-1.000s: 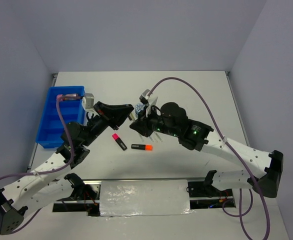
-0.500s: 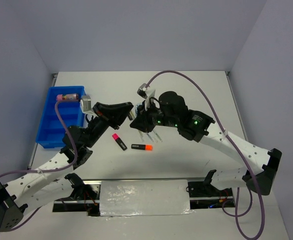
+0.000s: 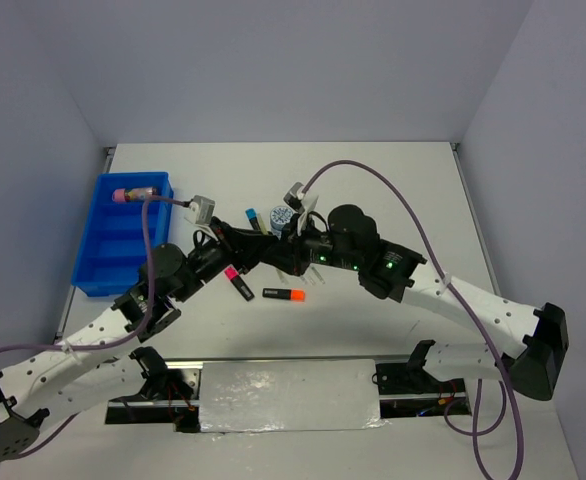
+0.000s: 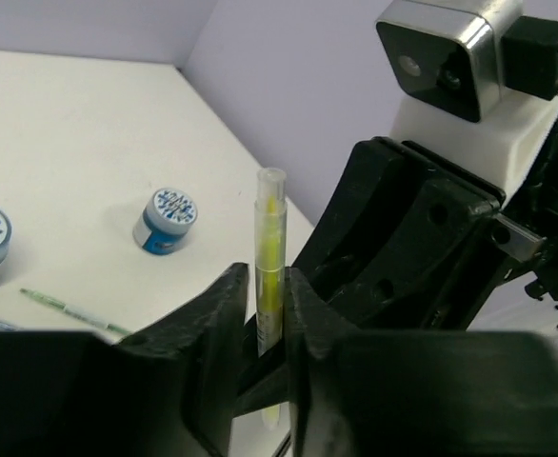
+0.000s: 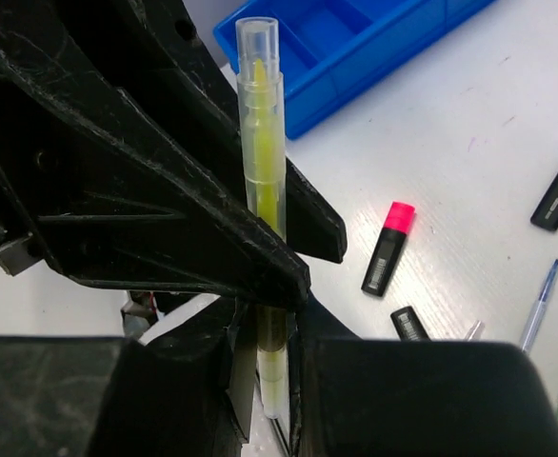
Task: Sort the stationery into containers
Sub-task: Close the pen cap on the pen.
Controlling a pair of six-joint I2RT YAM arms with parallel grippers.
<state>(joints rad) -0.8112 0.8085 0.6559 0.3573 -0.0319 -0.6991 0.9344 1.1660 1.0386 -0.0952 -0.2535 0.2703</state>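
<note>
The yellow stick [image 4: 270, 257] stands upright between both grippers, where they meet over the table's middle. My left gripper [image 4: 265, 305] is part open around its middle. My right gripper [image 5: 268, 352] is shut on its lower part; the stick [image 5: 260, 143] rises above the left fingers [image 5: 165, 209]. In the top view the left gripper [image 3: 256, 250] and right gripper [image 3: 279, 252] touch and hide the stick. The blue tray [image 3: 113, 245] is at the far left, with the pink tube [image 3: 133, 193] in its back compartment.
A pink-capped highlighter [image 3: 238, 282] and an orange-capped one [image 3: 284, 294] lie just in front of the grippers. A blue-capped highlighter [image 3: 252, 217] and a small round tub lie behind them. Two small round tubs and thin pens [image 5: 538, 305] lie nearby.
My left gripper has turned and dropped lower, coming in against the right gripper around the stick. The right arm has shifted only slightly.
</note>
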